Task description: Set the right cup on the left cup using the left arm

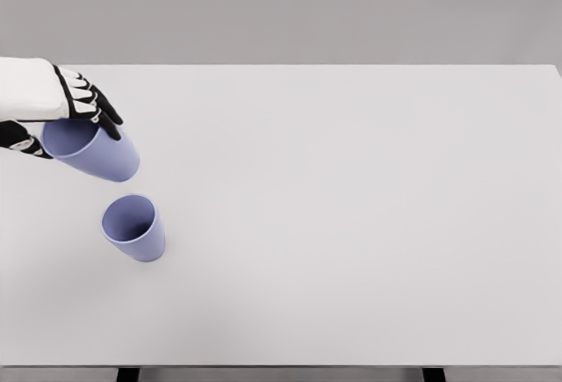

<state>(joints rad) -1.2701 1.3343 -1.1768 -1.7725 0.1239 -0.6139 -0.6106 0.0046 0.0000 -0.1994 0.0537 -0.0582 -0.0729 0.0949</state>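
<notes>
Right now my left hand (pixel 61 105) comes in from the left edge with its fingers (pixel 97 110) curled around the rim of one purple cup (pixel 97 149), which I hold tilted, its mouth toward me and its base pointing down and to the right. That cup is lifted off the white table (pixel 351 206). The other purple cup (pixel 133 227) stands upright on the table just below and slightly right of the held one, apart from it.
</notes>
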